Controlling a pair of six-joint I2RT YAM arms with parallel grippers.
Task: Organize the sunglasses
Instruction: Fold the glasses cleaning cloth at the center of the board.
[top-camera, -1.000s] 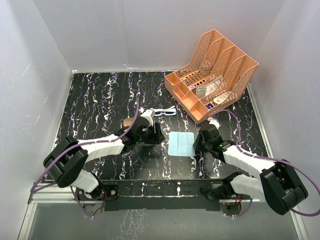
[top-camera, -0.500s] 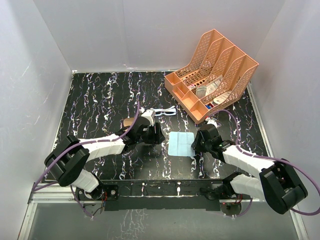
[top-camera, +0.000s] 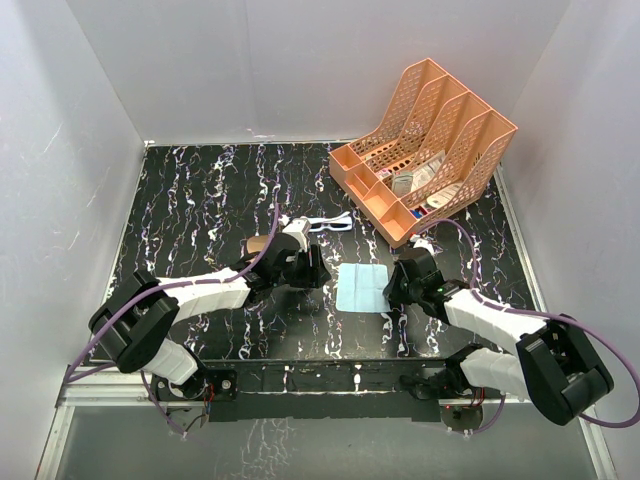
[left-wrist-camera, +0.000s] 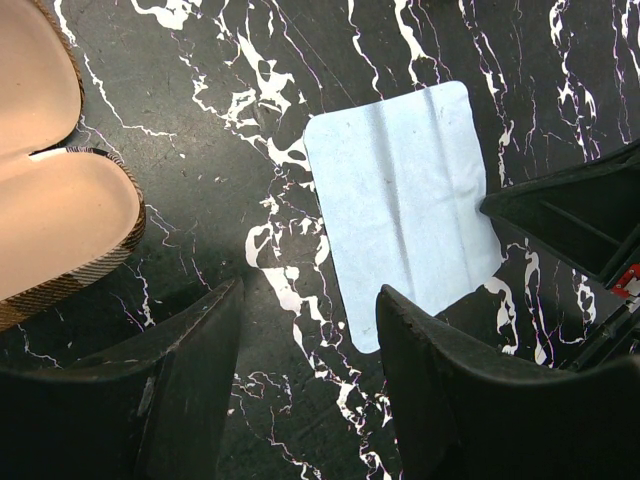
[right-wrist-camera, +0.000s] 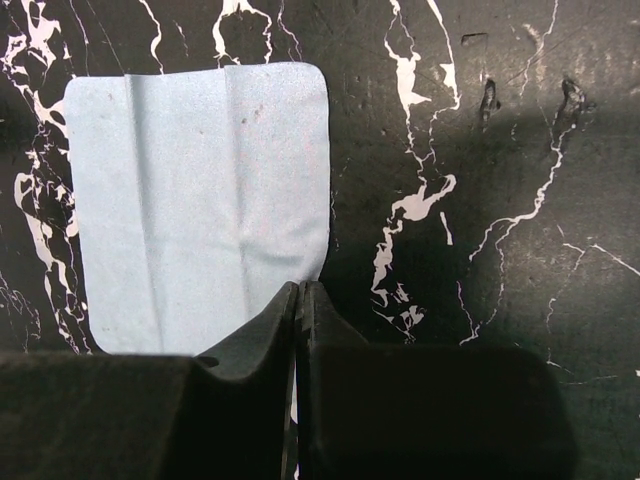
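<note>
step: the right gripper (right-wrist-camera: 298, 300) has its jaws pressed together at the right edge of the cloth (right-wrist-camera: 195, 190). By my reading it is pinching that edge to lift the cloth, though whether any fabric is actually caught between the tips cannot be told.
left gripper: the left gripper (left-wrist-camera: 310, 330) hangs about half open and holds nothing; the cloth lies ahead of its fingers, and the open case (left-wrist-camera: 50, 200) sits just off to its left.
sunglasses, place: the sunglasses (top-camera: 330, 224) lie on the bench (top-camera: 200, 190) just beyond the left gripper and well apart from the right one, between the left arm's wrist and the rack (top-camera: 420, 150). Neither wrist view shows them.
sunglasses, look: a thin white frame with dark lenses, small, lying flat; whether the arms are folded is too small to tell.
next move: if the cloth is gripped, a slow lift should show it coming up with the jaws. If it stays flat, the jaws need to reopen and come down over the edge again.
remaining: the glasses are untouched and the case stands open and bare inside, so most of the task looks undone.
</note>
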